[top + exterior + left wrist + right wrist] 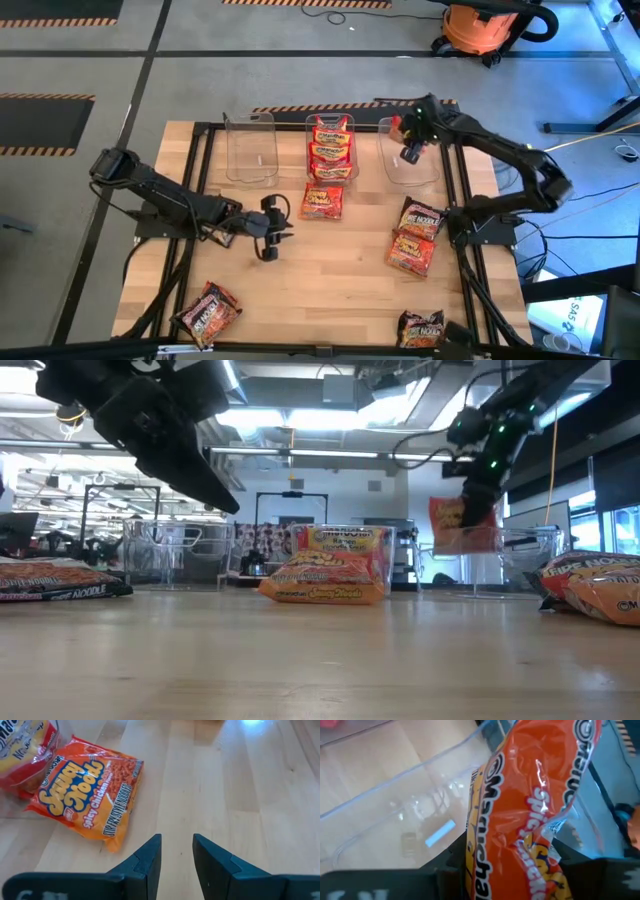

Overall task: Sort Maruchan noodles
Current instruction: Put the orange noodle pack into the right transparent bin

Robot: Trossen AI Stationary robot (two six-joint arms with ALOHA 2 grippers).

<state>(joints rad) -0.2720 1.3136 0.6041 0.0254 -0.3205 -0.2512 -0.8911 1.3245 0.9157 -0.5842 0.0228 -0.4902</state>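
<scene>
Orange-red Maruchan noodle packets stand stacked in the middle clear bin [331,145]. Another orange packet [322,201] [90,790] lies flat on the table before that bin. My left gripper [270,245] [177,845] hovers near it, toward the table's left, open, with nothing between its fingers. My right gripper [408,152] [478,485] is over the right clear bin [412,165], shut on an orange-red packet [462,525] [530,795]. Dark and red packets lie flat at the table's right [420,217] [411,252] and near edge [208,315] [421,328]. My right gripper pinches the orange-red packet between its two fingers [447,865], at the packet's upper end [470,502]. The fingers slant down from above. The packet hangs below them, crumpled, clear of the table, its lower end below the right bin's rim.
The left clear bin [250,145] stands beside the middle one at the far side. A black frame [205,160] runs around the tabletop. Bare wood lies in the table's middle [330,270].
</scene>
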